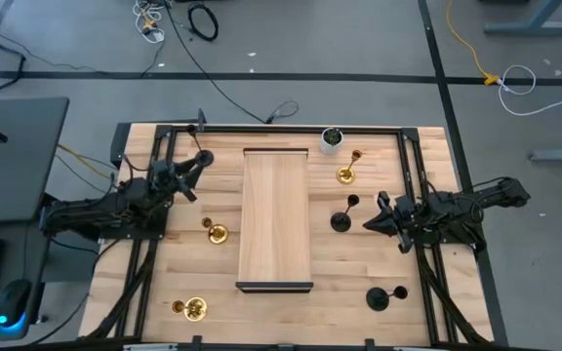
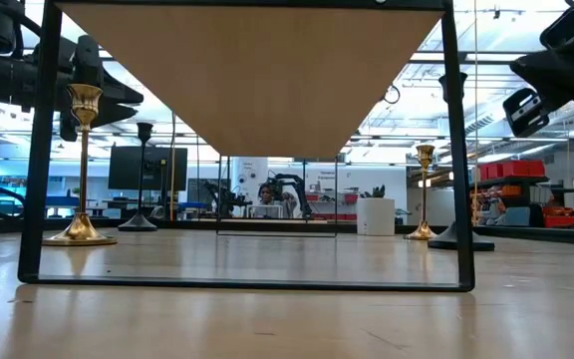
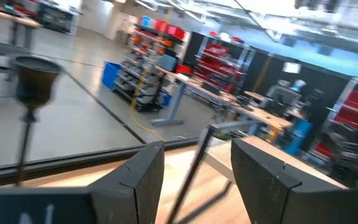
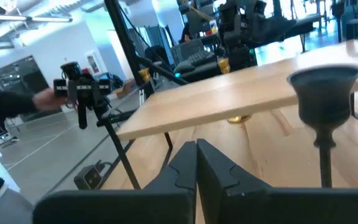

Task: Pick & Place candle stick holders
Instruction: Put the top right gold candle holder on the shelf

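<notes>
Above the table, left hand (image 1: 196,159) gapes empty; right hand (image 1: 369,222) pinched closed, empty.

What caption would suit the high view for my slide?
Two arms flank a raised wooden shelf; gold holders and black holders stand around it, none held, near a white pot.

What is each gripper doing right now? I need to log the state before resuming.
Left gripper: open, holding nothing, raised near a black candle stick holder.
Right gripper: shut, empty, raised beside the black candle stick holder right of the wooden shelf.
</notes>
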Controlling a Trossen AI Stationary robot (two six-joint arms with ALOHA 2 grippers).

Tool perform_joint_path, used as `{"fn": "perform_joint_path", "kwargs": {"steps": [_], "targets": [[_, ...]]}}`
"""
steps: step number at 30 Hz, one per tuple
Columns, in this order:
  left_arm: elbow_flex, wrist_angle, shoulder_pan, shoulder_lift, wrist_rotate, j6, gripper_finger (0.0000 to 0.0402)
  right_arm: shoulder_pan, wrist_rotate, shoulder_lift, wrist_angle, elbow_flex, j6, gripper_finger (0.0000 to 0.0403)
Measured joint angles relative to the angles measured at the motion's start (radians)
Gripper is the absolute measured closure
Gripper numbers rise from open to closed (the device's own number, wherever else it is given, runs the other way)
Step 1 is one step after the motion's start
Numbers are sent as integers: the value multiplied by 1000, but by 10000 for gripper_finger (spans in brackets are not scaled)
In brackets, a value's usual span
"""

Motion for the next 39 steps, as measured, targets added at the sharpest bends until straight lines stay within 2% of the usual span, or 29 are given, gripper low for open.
{"fn": "perform_joint_path", "kwargs": {"steps": [5, 12, 22, 27, 29, 32, 35, 39], "targets": [[0, 0, 0, 0, -15, 0, 213, 0, 87, 0, 97, 0, -61, 392], [0, 0, 0, 0, -15, 1, 213, 0, 403, 0, 239, 0, -152, 392], [0, 0, 0, 0, -15, 1, 213, 0, 649, 0, 283, 0, -291, 392], [0, 0, 0, 0, -15, 1, 213, 0, 941, 0, 269, 0, -343, 392], [0, 0, 0, 0, -15, 1, 213, 0, 1007, 0, 264, 0, -376, 392], [0, 0, 0, 0, -15, 0, 213, 0, 1019, 1, 242, 0, -438, 392], [0, 2, 0, 0, -15, 0, 213, 0, 970, 2, 241, 0, -427, 392], [0, 10, -1, 0, 6, -17, 213, 0, 877, 2, 250, 0, -290, 392]]}}
